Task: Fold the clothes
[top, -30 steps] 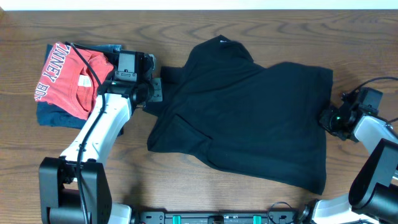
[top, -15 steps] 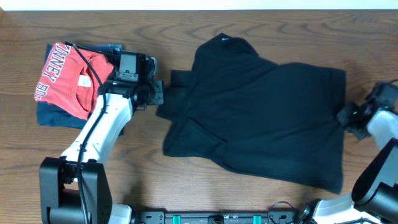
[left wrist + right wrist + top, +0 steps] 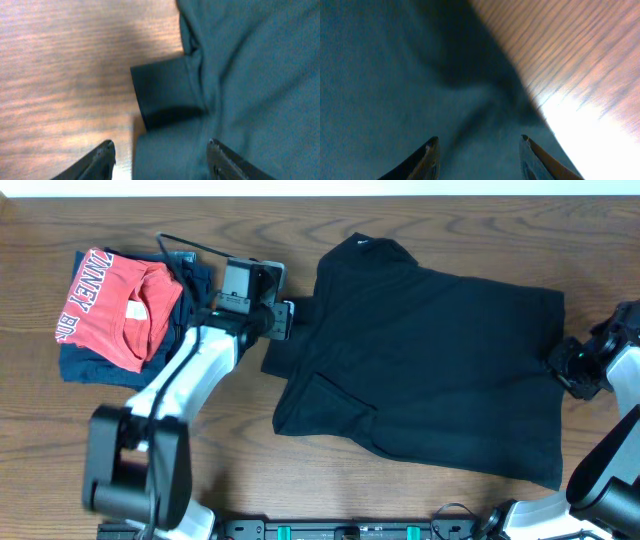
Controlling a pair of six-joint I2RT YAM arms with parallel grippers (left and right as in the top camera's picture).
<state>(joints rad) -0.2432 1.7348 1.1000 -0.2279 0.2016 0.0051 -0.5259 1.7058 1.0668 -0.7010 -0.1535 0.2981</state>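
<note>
The black shirt (image 3: 430,360) lies spread flat on the wooden table, collar and a small white tag at the far edge. My left gripper (image 3: 285,320) is open at the shirt's left side, just short of a sleeve. In the left wrist view its fingers (image 3: 161,150) straddle the shirt's edge, with the black sleeve cuff (image 3: 165,95) ahead of them. My right gripper (image 3: 565,365) is open at the shirt's right edge. In the right wrist view its fingers (image 3: 479,145) sit over dark fabric (image 3: 380,75) near the edge.
A folded red shirt with white lettering (image 3: 110,305) lies on a navy garment (image 3: 90,365) at the far left. Bare wood table (image 3: 240,470) shows in front of the black shirt and to its left.
The black shirt has slid to the right and spread flatter. Both grippers have moved right along with it, the left arm swinging toward the sleeve.
</note>
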